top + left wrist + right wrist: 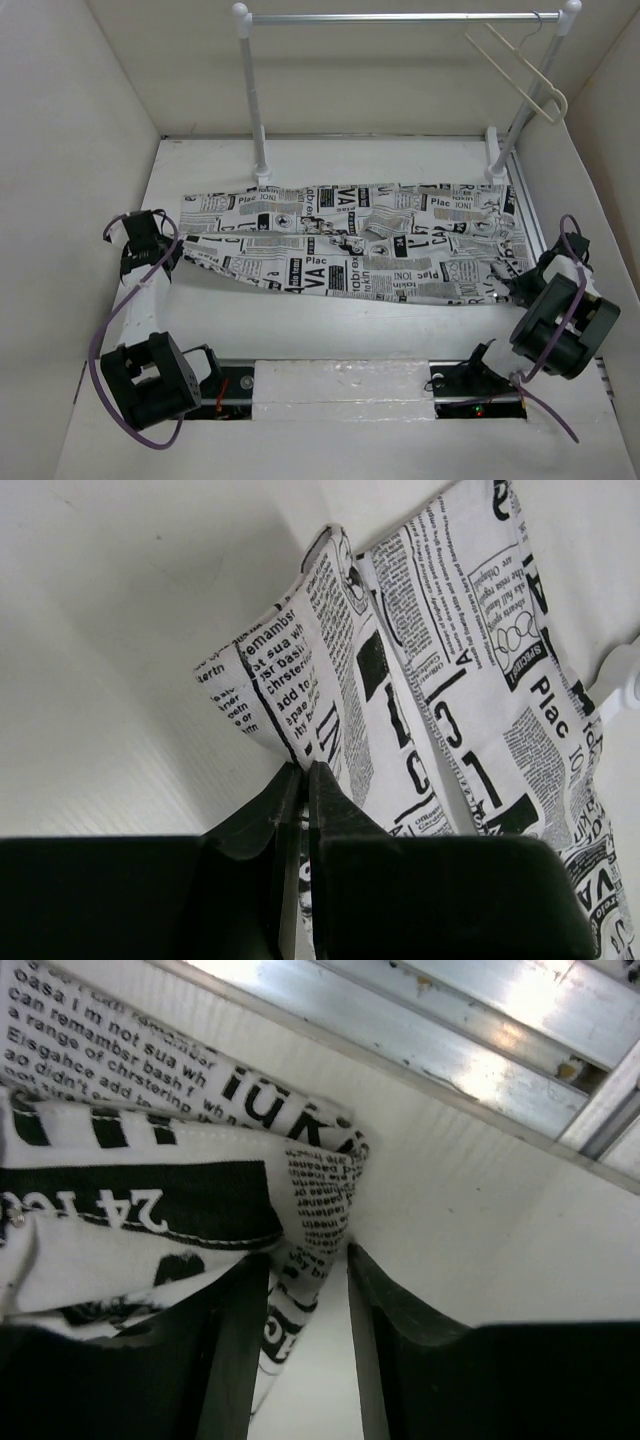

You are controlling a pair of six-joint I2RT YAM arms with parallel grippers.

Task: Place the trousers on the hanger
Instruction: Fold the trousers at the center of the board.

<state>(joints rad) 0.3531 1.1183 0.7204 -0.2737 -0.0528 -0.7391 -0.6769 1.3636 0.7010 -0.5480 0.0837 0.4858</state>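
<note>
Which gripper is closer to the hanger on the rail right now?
Right. The right gripper is at the trousers' right end, on the same side as the hanger, which hangs at the rail's right end. The left gripper pinches the trousers' left end, on the opposite side.

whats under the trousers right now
Only the white table shows around the trousers, which lie spread across it. Whatever sits beneath the cloth itself is covered, so I cannot tell.
</note>
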